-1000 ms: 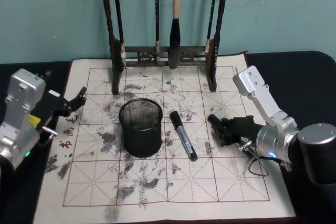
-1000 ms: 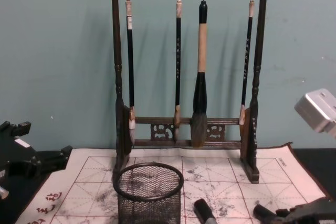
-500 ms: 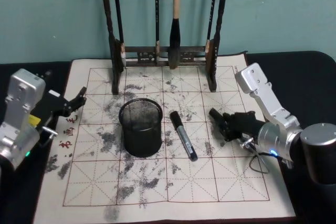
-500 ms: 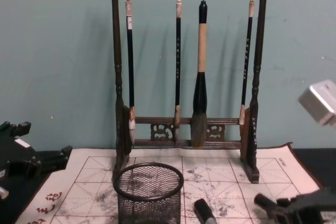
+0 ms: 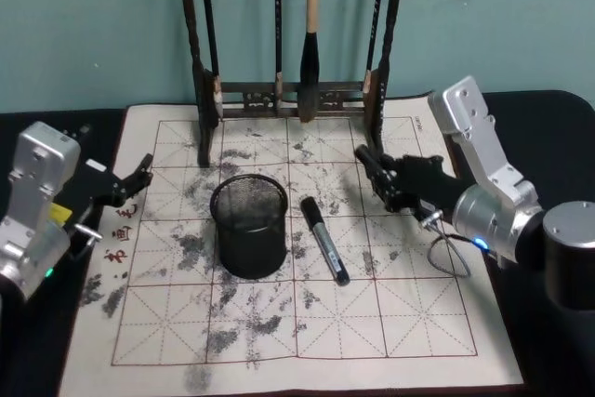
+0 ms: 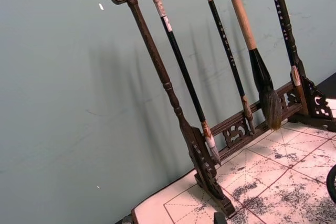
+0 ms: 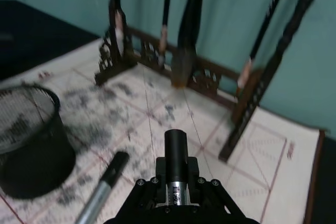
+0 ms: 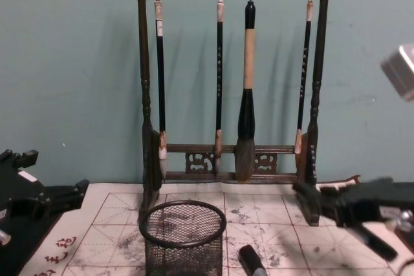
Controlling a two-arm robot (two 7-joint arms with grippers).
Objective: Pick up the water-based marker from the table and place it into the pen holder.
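Since the earlier frames the right gripper [image 5: 394, 183] has gone up from the mat and moved toward the brush rack [image 5: 279, 95]. Now it hovers over the far right part of the cream calligraphy mat [image 5: 307, 323], near the right foot of the rack. It is clenched on a black marker [image 7: 175, 148] with a silver label, and the free end of this marker points forward to the rack. In the chest view this gripper shows in front of the rack's right post, above the mat.

One second marker [image 5: 324, 239] lies flat on the mat, just at the right of the pen holder [image 5: 248, 225] but not touching it. Its black cap end is toward the rack. The pen holder stands upright near the middle of the mat, with nothing visible inside.

At the left edge of the black table [image 5: 548, 137] the left gripper [image 5: 138, 178] waits over the border of the mat. It is released.
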